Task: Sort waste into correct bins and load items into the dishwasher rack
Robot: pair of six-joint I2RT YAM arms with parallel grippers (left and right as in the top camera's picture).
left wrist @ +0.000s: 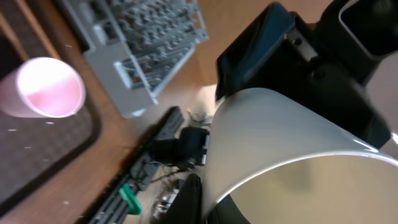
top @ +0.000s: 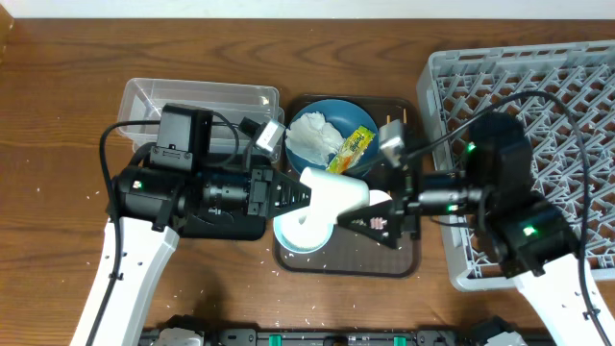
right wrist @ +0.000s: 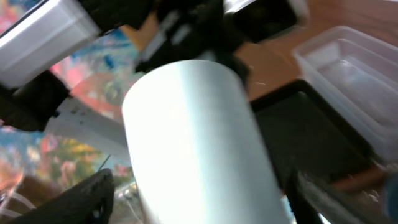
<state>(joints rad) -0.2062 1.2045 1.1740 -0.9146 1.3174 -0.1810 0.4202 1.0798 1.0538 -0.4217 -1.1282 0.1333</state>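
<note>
My left gripper (top: 306, 197) is shut on the rim of the white cup (top: 336, 195) and holds it tilted on its side above the brown serving tray (top: 351, 261). One finger (left wrist: 189, 200) shows outside the cup wall (left wrist: 280, 137). My right gripper (top: 373, 217) is open, its fingers on either side of the cup (right wrist: 193, 143). The blue plate (top: 338, 109) holds crumpled tissue (top: 312, 136) and the yellow-green wrapper (top: 354, 149). A pale blue bowl (top: 291, 236) stands under the cup. The pink cup (left wrist: 46, 87) stands on the tray. Chopsticks (top: 390, 120) lie beside the plate.
The clear tub (top: 202, 98) is at the back left, and the black tray (top: 223, 227) lies mostly hidden under my left arm. The grey dishwasher rack (top: 548, 96) fills the right side, under my right arm. Rice grains (top: 288, 274) dot the tray and table.
</note>
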